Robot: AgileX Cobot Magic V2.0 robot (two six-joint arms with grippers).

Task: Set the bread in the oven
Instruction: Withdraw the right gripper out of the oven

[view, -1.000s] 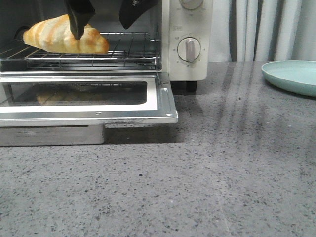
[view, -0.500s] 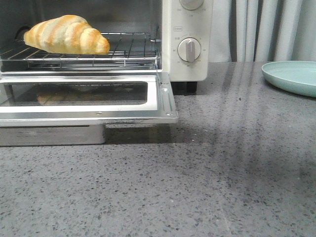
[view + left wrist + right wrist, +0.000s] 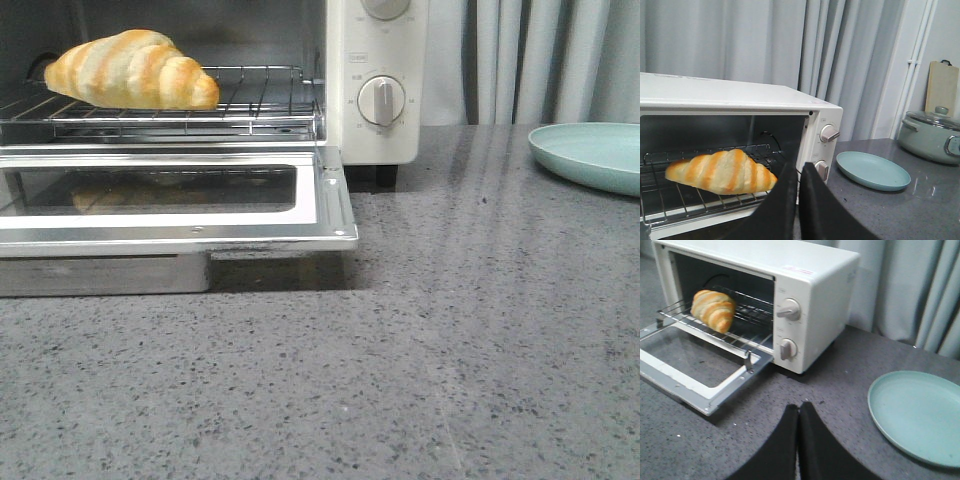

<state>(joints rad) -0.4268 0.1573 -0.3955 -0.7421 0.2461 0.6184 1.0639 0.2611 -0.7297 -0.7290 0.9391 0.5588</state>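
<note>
We see the bread [image 3: 721, 171] lying free on the rack inside the oven [image 3: 740, 100], just beyond our clenched, empty left hand [image 3: 798, 200], while our right hand [image 3: 798, 440], also clenched, hangs over the bench [image 3: 840, 390].

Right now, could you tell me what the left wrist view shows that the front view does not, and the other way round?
Only the left wrist view shows the grey-green lidded cooking pot, the pale wooden board leaning behind it, the oven's flat top, and the shut left hand. Only the front view shows the lowered glass-windowed oven door with the bread's reflection in it. Both show the striped golden-brown croissant-shaped bread lying on the metal wire rack inside the cream-white toaster oven, its round dials, the pale blue-green plate and grey curtains.
</note>
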